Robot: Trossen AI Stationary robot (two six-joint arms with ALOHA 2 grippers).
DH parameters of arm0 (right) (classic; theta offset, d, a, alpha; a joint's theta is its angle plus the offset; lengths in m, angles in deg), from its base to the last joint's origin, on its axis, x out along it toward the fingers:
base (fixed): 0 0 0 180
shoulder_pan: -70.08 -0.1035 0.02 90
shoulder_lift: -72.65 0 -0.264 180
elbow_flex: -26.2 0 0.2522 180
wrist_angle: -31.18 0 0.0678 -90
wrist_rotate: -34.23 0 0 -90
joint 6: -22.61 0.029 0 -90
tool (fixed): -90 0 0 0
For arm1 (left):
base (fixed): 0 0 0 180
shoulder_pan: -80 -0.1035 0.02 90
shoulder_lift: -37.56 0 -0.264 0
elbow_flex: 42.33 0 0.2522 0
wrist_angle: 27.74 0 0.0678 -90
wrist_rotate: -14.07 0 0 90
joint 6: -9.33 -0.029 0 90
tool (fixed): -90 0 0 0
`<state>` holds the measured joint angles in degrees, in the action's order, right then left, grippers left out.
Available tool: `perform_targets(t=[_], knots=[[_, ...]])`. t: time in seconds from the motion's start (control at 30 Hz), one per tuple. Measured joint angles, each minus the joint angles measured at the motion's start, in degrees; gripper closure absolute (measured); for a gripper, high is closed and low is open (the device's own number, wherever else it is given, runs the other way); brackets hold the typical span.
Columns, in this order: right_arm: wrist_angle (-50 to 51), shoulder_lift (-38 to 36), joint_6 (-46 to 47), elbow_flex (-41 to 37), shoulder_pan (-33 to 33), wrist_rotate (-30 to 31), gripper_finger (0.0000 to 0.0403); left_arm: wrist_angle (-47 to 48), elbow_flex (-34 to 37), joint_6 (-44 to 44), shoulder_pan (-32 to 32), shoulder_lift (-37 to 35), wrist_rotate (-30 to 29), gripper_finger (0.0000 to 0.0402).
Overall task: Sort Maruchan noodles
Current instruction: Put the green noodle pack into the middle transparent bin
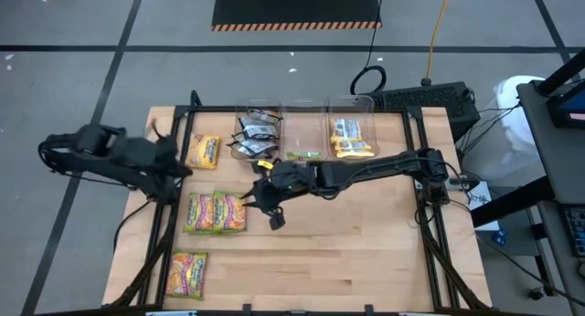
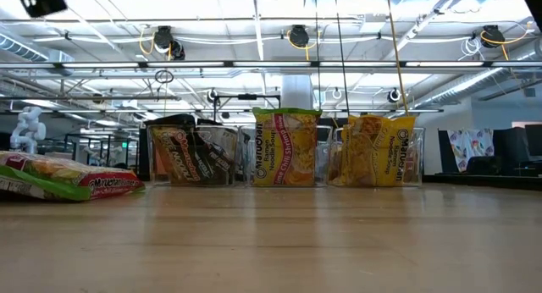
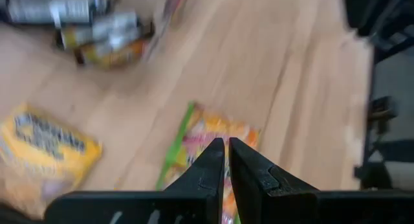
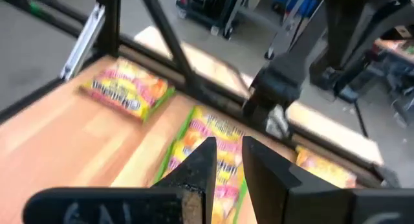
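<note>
Three clear bins stand in a row at the far edge of the tabletop (image 1: 366, 261): the left bin (image 1: 258, 133) holds black packets (image 1: 256, 131), the middle bin (image 1: 303, 133) holds a lime-green packet (image 1: 304, 154), and the right bin (image 1: 353, 131) holds yellow packets (image 1: 350, 138).

Loose on the wood, a yellow-orange packet (image 1: 203, 152) lies near the far left corner, just beside the left bin. A pair of lime-green and pink packets (image 1: 216, 212) lies side by side toward the left edge at mid-depth, and one more lime-green packet (image 1: 188, 271) sits near the near left corner.

The right gripper (image 1: 259, 199) reaches across the middle of the table to the pair's right-hand end; its own camera shows its fingers a little apart with nothing between them, directly over those packets. The tips are well above the wrapper, though the wrist picture is smeared.

The left gripper (image 1: 179, 173) hangs by the left edge, between the yellow-orange packet and the pair, its fingers nearly pressed together on nothing. The left arm and the table's dark frame posts crowd that left side, close to the loose packets.
</note>
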<state>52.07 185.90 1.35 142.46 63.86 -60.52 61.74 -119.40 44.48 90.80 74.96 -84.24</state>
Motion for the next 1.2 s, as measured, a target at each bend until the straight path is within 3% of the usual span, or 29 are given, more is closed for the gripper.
perform_targets(t=[0.27, 0.63, 0.77, 1.2], knots=[[0.04, -0.26, 1.29, -4.46, 0.15, 0.07, 0.0335, -6.54, 13.31, 8.77, 3.84, 0.10, 4.57, 0.0373], [-0.12, -0.24, 2.88, -6.95, 0.22, 0.09, 0.0335, -19.26, 24.99, 27.22, 8.22, 2.63, 5.69, 0.0373], [-1.14, -0.26, 4.15, -8.90, 0.24, 0.02, 0.0335, -23.83, 27.35, 30.29, 9.51, 4.84, 7.32, 0.0373], [-2.68, -0.26, 4.33, -12.48, 0.22, 0.02, 0.0335, -23.78, 27.64, 37.07, 11.88, 16.50, 7.41, 0.0373]])
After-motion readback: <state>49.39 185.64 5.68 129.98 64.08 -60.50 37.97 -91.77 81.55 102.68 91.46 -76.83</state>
